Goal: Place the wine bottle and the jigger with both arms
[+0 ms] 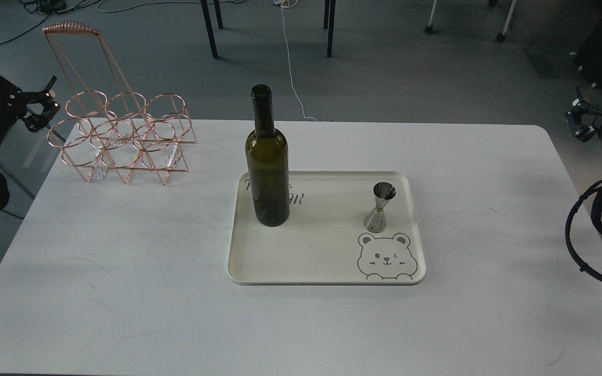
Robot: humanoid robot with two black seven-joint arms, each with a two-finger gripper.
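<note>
White table [123,271] with rounded far corners, faint scuffs on its top; grey floor behind with cables, dark table legs and chair feet. Cream tray [322,261] sits mid-table, bear face printed at its near right corner. Wine bottle [266,172] stands upright on the tray's far left part, hiding part of the dark lettering printed there. Jigger [379,207] stands upright on the tray's right side, just behind the bear, well apart from the bottle. Copper wire rack [123,136] with ring openings and a tall handle stands at the far left of the table. Left gripper [45,107] hangs off the table's left edge, level with the rack and near it, fingers spread apart, holding nothing. Right gripper [580,120] sits off the right edge, beyond the far right corner, holding nothing; fingers dark and small, spread apart. Both arms are cut by the frame edges; black cable loops show below each.
</note>
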